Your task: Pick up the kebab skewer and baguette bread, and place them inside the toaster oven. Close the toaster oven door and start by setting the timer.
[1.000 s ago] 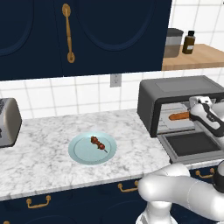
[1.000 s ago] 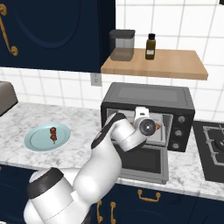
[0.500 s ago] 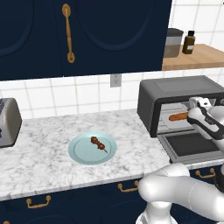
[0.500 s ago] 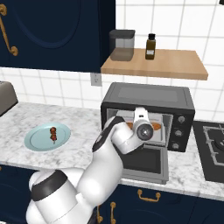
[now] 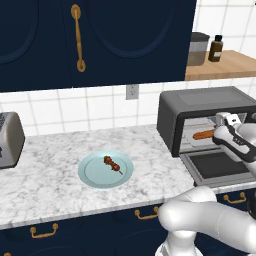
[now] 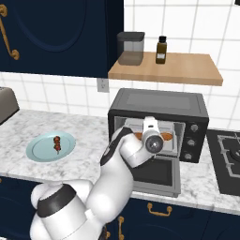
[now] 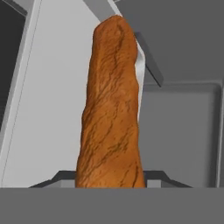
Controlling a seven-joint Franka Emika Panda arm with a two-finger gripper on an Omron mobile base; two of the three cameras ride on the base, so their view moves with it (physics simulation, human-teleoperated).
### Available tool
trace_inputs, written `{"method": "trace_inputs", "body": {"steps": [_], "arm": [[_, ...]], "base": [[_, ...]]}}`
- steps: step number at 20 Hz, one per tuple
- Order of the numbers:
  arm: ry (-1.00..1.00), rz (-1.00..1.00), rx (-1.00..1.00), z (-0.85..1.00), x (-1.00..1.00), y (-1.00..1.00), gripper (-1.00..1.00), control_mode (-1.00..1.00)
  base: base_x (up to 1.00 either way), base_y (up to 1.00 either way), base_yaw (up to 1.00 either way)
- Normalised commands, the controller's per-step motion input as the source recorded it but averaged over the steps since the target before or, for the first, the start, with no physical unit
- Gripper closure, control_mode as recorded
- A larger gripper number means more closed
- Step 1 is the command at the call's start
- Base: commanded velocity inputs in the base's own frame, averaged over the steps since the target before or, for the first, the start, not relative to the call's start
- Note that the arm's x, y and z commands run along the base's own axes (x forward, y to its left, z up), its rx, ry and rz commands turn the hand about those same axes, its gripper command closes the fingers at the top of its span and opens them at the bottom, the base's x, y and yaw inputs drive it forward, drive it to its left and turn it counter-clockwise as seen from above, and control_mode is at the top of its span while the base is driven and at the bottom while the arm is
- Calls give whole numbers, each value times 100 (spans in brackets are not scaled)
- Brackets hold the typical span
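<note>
Hand view: the baguette bread (image 7: 111, 109) stands clamped in the tool, inside the toaster oven (image 5: 200, 107).

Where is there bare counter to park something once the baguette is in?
Bare marble lies between the silver toaster and the pale blue plate carrying the dark red kebab skewer, and between that plate and the dark grey toaster oven. The oven mouth is crowded: long orange-brown baguette, pincer, lowered door.
</note>
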Motion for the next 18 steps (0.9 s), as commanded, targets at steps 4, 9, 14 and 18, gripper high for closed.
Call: {"method": "trace_inputs", "body": {"steps": [4, 9, 14, 18], "arm": [[4, 0, 0, -1, 14, 0, 100, -100], [9, 0, 0, 0, 0, 0, -100, -100], [15, 0, 0, -1, 0, 2, -100, -100], [12, 0, 0, -6, 0, 2, -100, -100]], "base": [[0, 0, 0], [0, 0, 0], [0, 0, 0], [0, 0, 0]]}}
